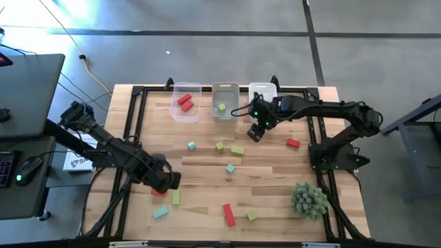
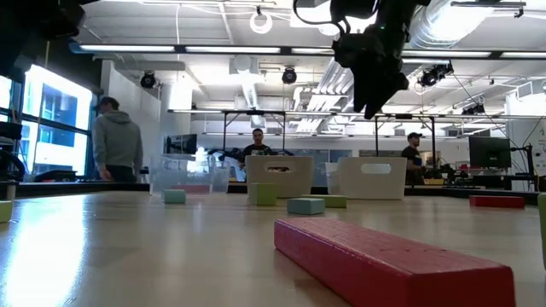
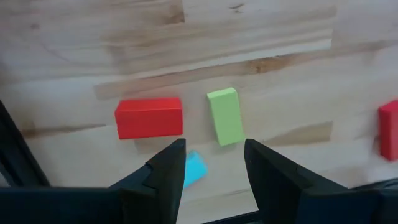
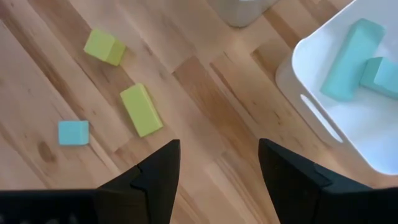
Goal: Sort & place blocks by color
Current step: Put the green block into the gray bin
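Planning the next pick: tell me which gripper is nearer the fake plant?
Right. The right gripper hangs by the bins, up-table from the fake plant; the left gripper sits far across the table.

I am looking into a robotics lab set in an open industrial hall. Beyond my wooden table [image 2: 128,247], the low view shows exposed ceiling ducts [image 2: 247,81], strip lights [image 2: 213,49] and ceiling-hung cameras [image 2: 289,75]. Far back, three people [image 2: 117,141] stand or sit among metal-framed workbenches [image 2: 281,115] and monitors [image 2: 490,152]. From above I see a bare concrete floor [image 1: 207,58], the black frame [image 1: 134,103] carrying my two arms, and on the left a desk [image 1: 27,89] with a mouse [image 1: 27,170], cables running across the floor.
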Robot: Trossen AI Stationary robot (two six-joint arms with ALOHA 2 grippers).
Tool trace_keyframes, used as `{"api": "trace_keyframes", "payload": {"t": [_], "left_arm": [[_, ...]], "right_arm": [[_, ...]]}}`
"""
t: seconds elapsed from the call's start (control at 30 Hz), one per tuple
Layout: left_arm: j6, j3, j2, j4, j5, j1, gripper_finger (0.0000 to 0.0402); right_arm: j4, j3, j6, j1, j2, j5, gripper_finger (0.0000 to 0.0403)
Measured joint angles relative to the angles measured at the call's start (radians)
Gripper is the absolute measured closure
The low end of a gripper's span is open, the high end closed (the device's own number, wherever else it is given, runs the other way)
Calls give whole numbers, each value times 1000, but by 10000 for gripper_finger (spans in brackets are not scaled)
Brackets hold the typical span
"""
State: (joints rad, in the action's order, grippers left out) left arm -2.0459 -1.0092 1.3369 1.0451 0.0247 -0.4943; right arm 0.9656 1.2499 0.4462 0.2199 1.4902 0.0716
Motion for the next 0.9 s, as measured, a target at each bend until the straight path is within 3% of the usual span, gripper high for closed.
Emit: {"api": "trace_keyframes", "payload": {"t": [0.33,0.47,0.7,0.9], "left_arm": [[-227,0,6,-57,84,-72,247],[-244,0,44,-64,121,-85,247],[-247,0,143,-86,97,-90,247],[-232,0,189,-225,82,-80,241]], "right_arm": [[59,0,-50,-6,0,-11,199],[59,0,-72,-6,0,-11,199],[62,0,-91,-6,0,-11,199],[64,0,-116,-6,0,-11,199]]}}
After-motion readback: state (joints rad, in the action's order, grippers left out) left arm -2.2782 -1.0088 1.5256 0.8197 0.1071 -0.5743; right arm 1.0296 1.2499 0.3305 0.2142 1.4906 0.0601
